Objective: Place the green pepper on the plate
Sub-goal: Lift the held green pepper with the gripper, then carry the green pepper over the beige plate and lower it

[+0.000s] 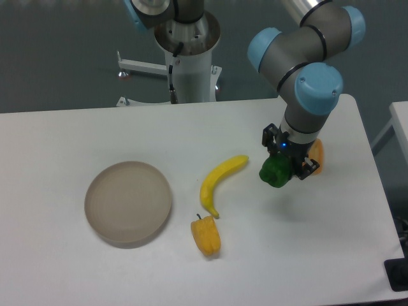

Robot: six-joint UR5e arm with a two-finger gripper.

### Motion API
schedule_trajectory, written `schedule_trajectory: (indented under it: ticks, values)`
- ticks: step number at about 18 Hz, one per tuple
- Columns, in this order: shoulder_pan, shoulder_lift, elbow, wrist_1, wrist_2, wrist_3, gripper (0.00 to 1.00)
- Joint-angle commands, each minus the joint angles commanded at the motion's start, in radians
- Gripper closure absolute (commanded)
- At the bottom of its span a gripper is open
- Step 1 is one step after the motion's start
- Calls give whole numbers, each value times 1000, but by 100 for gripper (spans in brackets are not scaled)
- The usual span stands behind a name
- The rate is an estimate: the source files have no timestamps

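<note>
The green pepper (274, 172) hangs well above the table at the right, dark green and lumpy, with my gripper (281, 167) shut on it from above. The plate (128, 202), round, shallow and beige-grey, lies on the table at the left, well apart from the pepper. Nothing rests on the plate.
A yellow banana (219, 182) lies between the pepper and the plate. A yellow-orange pepper (206, 235) sits just below the banana's near end. An orange object (317, 155) is partly hidden behind my gripper. The arm's base column (188, 57) stands at the table's back edge.
</note>
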Motion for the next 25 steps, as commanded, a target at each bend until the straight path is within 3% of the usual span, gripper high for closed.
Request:
schedule_trajectory:
  ticks: [6, 8, 11, 19, 21, 22, 24, 25]
  values:
    - [-250, -3, -18, 11, -9, -339, 82]
    - [-304, -24, -25, 11, -75, -420, 82]
    - [-345, -50, -28, 14, -132, -514, 81]
    - [-398, -122, -44, 38, -124, -524, 74]
    - [-398, -127, -66, 63, -124, -522, 58]
    - [-398, -126, -74, 70, -124, -522, 42]
    - [-398, -116, -74, 78, -120, -522, 0]
    - [-398, -106, -74, 75, -108, -520, 0]
